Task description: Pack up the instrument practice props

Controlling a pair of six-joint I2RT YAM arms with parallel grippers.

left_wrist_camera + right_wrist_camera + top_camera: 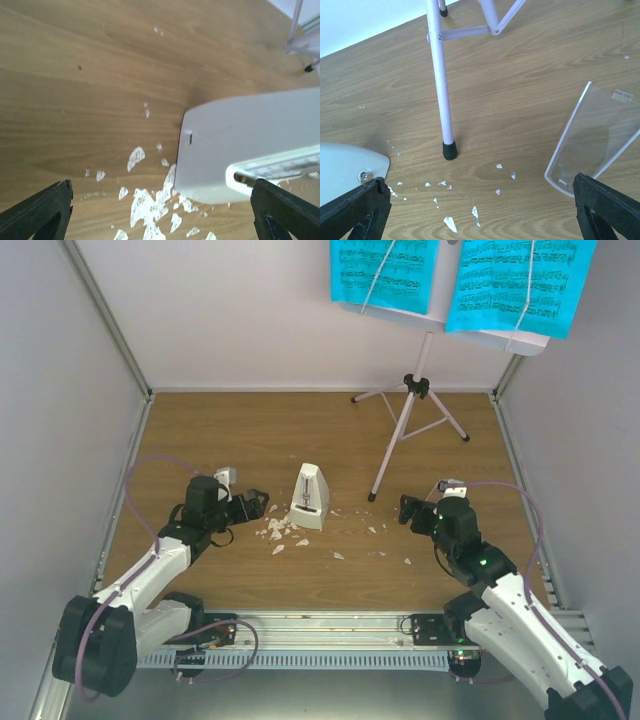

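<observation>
Robot lab enclosure: white panel walls (250, 310), aluminium frame (108, 315), wood tabletop (300, 430).

Wooden table (250, 430) carries metronome (311, 498), tripod stand (415, 387), clear cover (592, 145), white crumbs (280, 532).

metronome (310, 497) upright, stand (405, 430) erect, pages (385, 275) mounted

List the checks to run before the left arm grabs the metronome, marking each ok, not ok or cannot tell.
1. Left gripper open: ok.
2. Right gripper open: ok.
3. Metronome upright: ok.
4. Metronome centred ahead of left gripper: not ok, it sits to one side.
5. Clear cover fitted on metronome: not ok, it lies apart on the table.
6. Container to pack into: cannot tell, none in view.
</observation>
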